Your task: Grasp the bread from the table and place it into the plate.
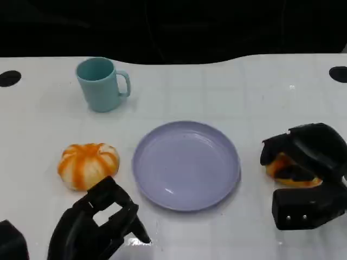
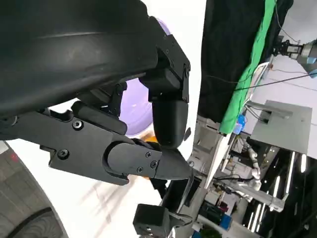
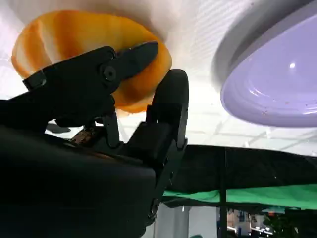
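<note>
A lilac plate (image 1: 187, 162) lies in the middle of the white table. My right hand (image 1: 306, 173) is to its right, fingers curled over an orange-and-white bread roll (image 1: 279, 165) that sits on the table. In the right wrist view the fingers (image 3: 166, 109) wrap the roll (image 3: 74, 34) from both sides, with the plate (image 3: 277, 84) close beside it. A second striped roll (image 1: 88, 165) lies left of the plate. My left hand (image 1: 97, 222) hovers just in front of that roll with fingers closed, holding nothing. Past the left hand (image 2: 124, 148) in the left wrist view is the plate (image 2: 136, 106).
A teal mug (image 1: 101, 84) stands at the back left, handle to the right. The table's far edge meets a dark backdrop. Two black holes mark the table's far corners.
</note>
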`<state>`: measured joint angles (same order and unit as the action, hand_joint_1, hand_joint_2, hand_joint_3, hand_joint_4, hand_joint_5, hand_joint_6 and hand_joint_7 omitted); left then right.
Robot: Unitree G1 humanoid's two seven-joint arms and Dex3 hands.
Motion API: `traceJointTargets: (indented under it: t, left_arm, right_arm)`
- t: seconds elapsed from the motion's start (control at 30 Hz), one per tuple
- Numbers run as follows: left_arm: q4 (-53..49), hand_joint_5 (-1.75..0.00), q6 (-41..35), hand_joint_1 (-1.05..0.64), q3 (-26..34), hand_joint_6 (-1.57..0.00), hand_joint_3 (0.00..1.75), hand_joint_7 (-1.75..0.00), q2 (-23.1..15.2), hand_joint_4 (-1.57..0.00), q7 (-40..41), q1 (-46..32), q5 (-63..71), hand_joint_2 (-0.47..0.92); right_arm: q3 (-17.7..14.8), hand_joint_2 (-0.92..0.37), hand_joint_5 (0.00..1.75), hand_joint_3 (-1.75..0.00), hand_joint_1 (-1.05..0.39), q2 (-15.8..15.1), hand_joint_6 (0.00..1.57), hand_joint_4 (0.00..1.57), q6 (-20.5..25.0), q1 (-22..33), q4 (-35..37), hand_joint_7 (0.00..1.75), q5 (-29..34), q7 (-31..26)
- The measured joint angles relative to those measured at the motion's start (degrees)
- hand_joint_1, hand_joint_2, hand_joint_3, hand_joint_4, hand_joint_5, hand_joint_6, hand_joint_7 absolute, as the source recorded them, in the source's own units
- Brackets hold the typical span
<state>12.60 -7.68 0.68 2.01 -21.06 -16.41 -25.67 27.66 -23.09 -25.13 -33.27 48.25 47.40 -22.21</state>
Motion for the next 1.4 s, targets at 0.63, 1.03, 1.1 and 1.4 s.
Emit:
traceJointTargets:
  t: [0.63,1.03,1.1,1.4]
  left_arm:
    - [0.0,-1.75,0.0,-0.59,0.0,-0.55,0.21,-1.60,0.1,-0.70,0.0,0.0,0.0,0.92]
    - [-0.4,-1.75,0.0,-0.57,0.0,-0.56,0.20,-1.58,0.1,-0.70,0.0,0.2,-0.1,0.92]
    - [-0.6,-1.75,0.0,-0.58,0.0,-0.57,0.19,-1.58,0.1,-0.70,0.0,0.2,-0.1,0.92]
    - [-0.6,-1.75,0.0,-0.59,0.0,-0.57,0.19,-1.59,0.3,-0.70,0.0,0.2,-0.4,0.92]
  right_arm:
    - [-2.3,-0.24,1.75,-1.24,0.08,0.5,0.92,1.00,-4.9,-0.1,0.0,1.45,-2.7,-9.8]
    - [-5.7,-0.14,1.75,-1.39,0.09,0.8,0.89,1.03,-8.3,0.6,-9.0,1.56,-7.3,-7.7]
    - [-6.1,-0.12,1.75,-1.45,0.10,1.2,0.89,1.05,-9.0,1.1,-11.1,1.59,-8.3,-6.1]
    - [-6.3,-0.14,1.75,-1.45,0.03,5.4,0.81,1.04,-12.2,2.0,-14.9,1.69,-11.4,0.9]
